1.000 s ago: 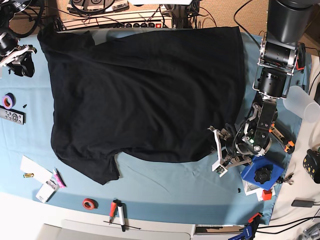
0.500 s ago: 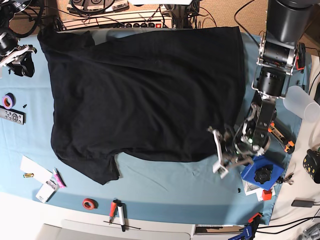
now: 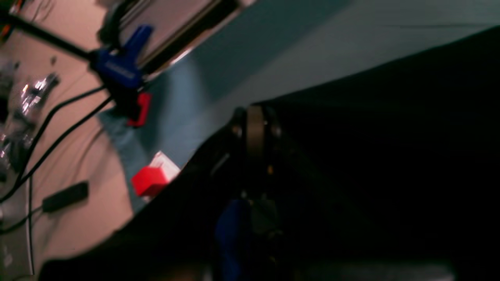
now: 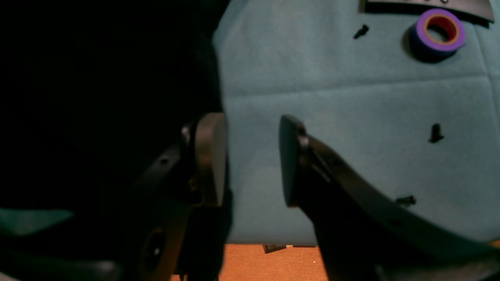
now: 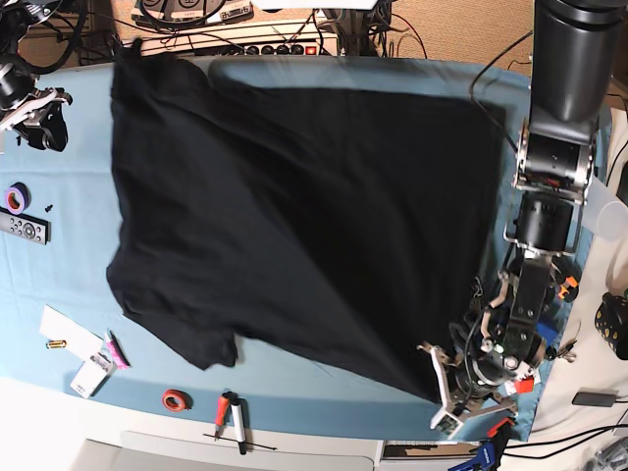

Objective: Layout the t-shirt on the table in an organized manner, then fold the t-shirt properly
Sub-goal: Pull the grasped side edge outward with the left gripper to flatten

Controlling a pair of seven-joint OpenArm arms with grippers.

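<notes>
The black t-shirt (image 5: 294,206) lies spread over the light blue table (image 5: 324,383), plain side up, stretched diagonally toward the front right. There my left gripper (image 5: 444,385) is shut on its corner. In the left wrist view the gripper (image 3: 254,117) is closed, with dark t-shirt cloth (image 3: 390,136) around it. My right gripper (image 5: 41,100) hangs at the far left, off the shirt. Seen from the right wrist, this gripper (image 4: 252,164) is open over bare table (image 4: 351,117), its left finger (image 4: 211,164) just beside the t-shirt's edge (image 4: 97,97).
A purple tape roll (image 5: 17,197) and a remote (image 5: 22,228) lie at the left edge. Papers (image 5: 74,343), a red tape roll (image 5: 177,399) and pens (image 5: 231,417) sit near the front. A blue clamp (image 3: 121,70) and a red block (image 3: 150,179) are by the front right corner.
My left gripper shut on the shirt's near right corner and pulled it toward the front right edge. The whole shirt shifted right and stretched diagonally. The right arm stayed put.
</notes>
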